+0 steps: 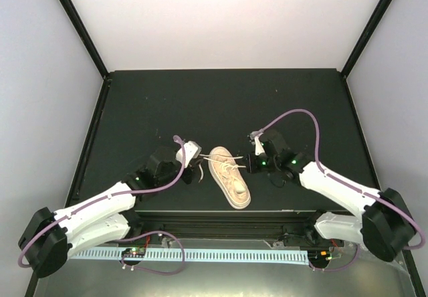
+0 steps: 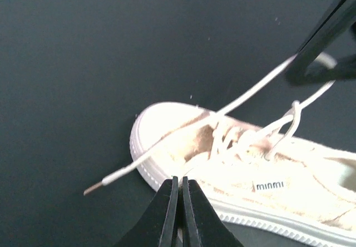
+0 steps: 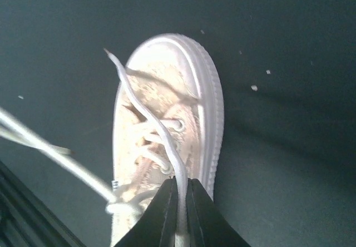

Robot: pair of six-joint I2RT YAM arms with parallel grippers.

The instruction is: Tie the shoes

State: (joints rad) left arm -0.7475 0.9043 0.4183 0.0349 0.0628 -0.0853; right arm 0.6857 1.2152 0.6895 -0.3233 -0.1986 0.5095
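The pale pink-beige sneaker (image 1: 229,176) lies on the black table between my two grippers, with its cream laces loose. My left gripper (image 1: 198,165) is at the shoe's left side; in its wrist view the jaws (image 2: 179,181) are pressed shut on a thin lace strand beside the sole (image 2: 146,163). My right gripper (image 1: 249,163) is at the shoe's right side, shut (image 3: 181,183) on a lace (image 3: 146,113) that crosses the shoe (image 3: 192,91) to a free tip. This lace also shows in the left wrist view (image 2: 167,147), rising to the right gripper's fingers (image 2: 320,41).
The black table (image 1: 221,103) is walled in by white panels with black posts at the back corners. A pale blue slotted rail (image 1: 221,253) runs along the near edge between the arm bases. Purple cables loop over both arms.
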